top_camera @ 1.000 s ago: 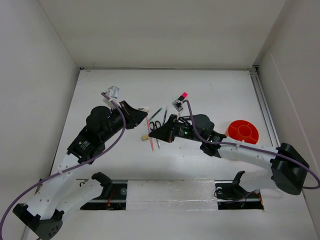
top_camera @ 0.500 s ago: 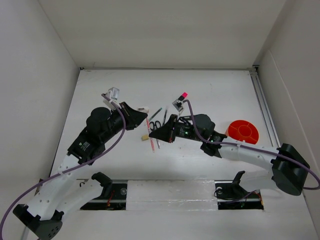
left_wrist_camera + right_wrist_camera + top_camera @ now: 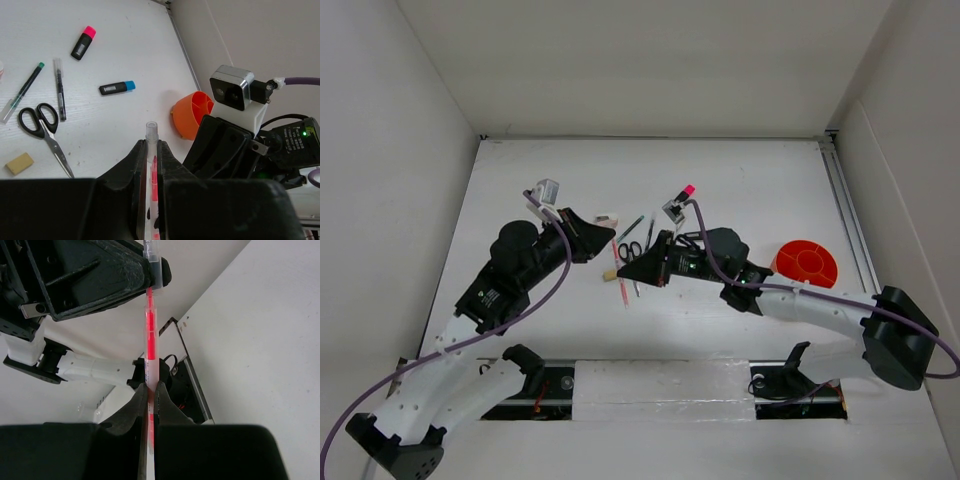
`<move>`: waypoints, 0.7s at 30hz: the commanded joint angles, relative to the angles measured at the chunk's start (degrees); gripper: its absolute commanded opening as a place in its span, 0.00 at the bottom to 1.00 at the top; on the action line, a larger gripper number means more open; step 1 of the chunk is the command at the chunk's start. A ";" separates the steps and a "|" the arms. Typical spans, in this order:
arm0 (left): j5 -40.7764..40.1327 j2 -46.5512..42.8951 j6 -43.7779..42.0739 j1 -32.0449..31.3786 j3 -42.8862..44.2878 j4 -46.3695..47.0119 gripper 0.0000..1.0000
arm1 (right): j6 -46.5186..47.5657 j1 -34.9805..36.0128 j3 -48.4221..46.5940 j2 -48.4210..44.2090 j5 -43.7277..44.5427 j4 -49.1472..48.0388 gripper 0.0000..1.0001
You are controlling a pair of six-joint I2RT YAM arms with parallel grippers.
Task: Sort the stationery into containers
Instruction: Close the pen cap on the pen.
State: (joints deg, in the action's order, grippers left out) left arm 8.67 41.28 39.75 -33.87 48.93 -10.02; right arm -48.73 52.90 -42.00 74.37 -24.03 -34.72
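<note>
The left gripper (image 3: 150,146) and right gripper (image 3: 150,387) both pinch shut on one thin red pen (image 3: 149,325), held over the middle of the table (image 3: 720,170). Scissors (image 3: 42,127), a pink-capped marker (image 3: 83,42), a blue-capped marker (image 3: 116,88) and a yellow eraser (image 3: 19,163) lie loose nearby. The orange tub (image 3: 807,263), near the right edge, looks empty; sorting seems barely begun.

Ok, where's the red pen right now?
In both wrist views the red pen is clamped between the left claw and the right claw, one at each end. From above that's mid-table, beside the scissors.
</note>
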 commanded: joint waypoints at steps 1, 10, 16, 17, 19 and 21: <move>2.32 -1.72 -2.74 0.21 -0.67 2.11 0.00 | -0.75 -0.35 -3.62 0.34 -0.58 -4.04 0.00; 4.78 -3.65 -5.38 0.21 -1.20 1.58 0.00 | -2.33 -1.40 -3.62 0.87 -0.58 -4.04 0.00; 6.88 -4.89 -6.44 0.21 -1.73 2.11 0.00 | -2.86 -2.02 -4.14 1.39 -1.11 -4.04 0.00; 6.89 -4.89 -6.44 0.21 -1.73 2.11 0.00 | -2.86 -2.02 -4.14 1.39 -1.63 -4.04 0.00; 7.42 -4.89 -6.44 0.21 -2.26 2.11 0.00 | -3.38 -2.02 -4.67 1.39 -1.63 -4.04 0.00; 7.42 -4.89 -6.44 0.21 -2.78 2.11 0.00 | -3.91 -2.02 -5.19 1.39 -1.63 -4.04 0.00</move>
State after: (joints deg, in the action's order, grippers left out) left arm 12.62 37.32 34.26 -33.63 47.20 -9.47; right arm -51.44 52.05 -43.90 75.57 -27.03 -35.09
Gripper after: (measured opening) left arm 0.036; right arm 0.057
